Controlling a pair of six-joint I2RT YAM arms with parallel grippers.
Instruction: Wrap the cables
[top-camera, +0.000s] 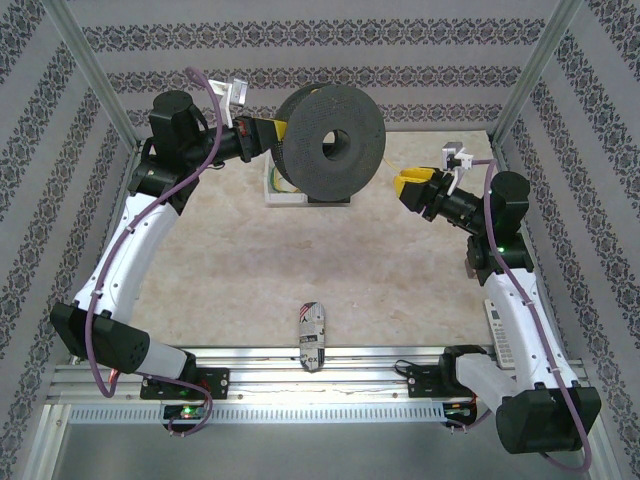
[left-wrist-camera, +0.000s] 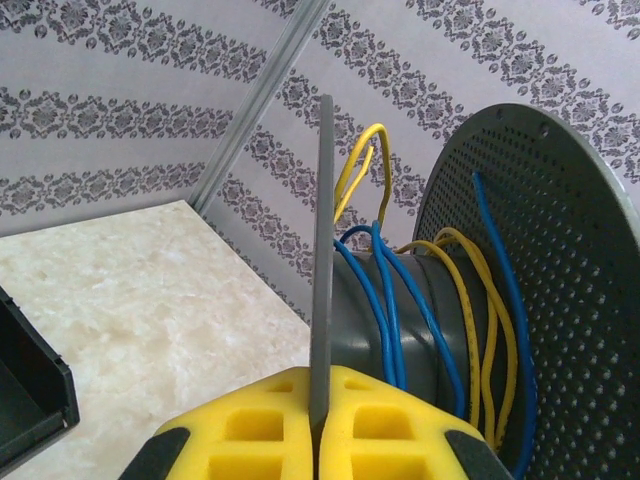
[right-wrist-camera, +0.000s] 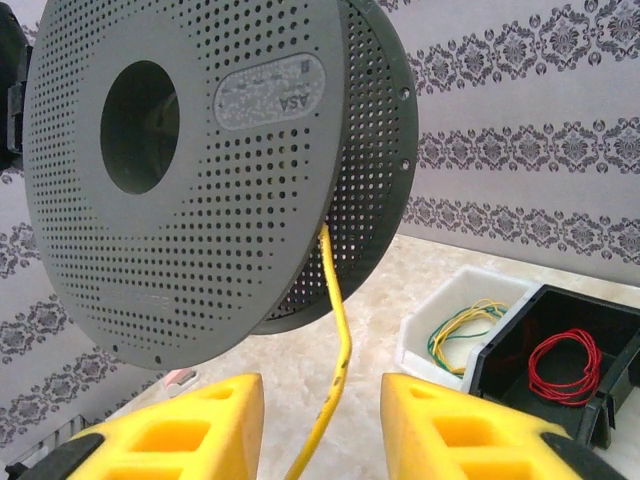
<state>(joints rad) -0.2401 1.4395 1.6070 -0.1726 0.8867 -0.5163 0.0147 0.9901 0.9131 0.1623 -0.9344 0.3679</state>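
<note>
Grey perforated plastic forms a big spool, held in the air above the far side of a pale marbled table, with its open hub facing the overhead camera. The left claw is clamped tight on the thin edge of one spool wall, with a yellow finger pressed against each side of it. Around the spool's core, between its two walls, lie loose turns of yellow cable and blue cable, crossing one another. One yellow loop sticks outward from the core. To the right of the spool, the right claw faces it with its jaws standing apart. A strand of the yellow cable drops from between the spool walls and runs down through that gap, and neither finger seems to touch it. On the table beneath the spool sit two bins side by side. A white bin holds a coil of yellow and green wire, and a black bin holds a coil of red wire. Near the front edge of the table, midway between the two arm bases, lies a small grey and white object; what it is cannot be made out. Striped, patterned wallpaper surrounds the table.
</note>
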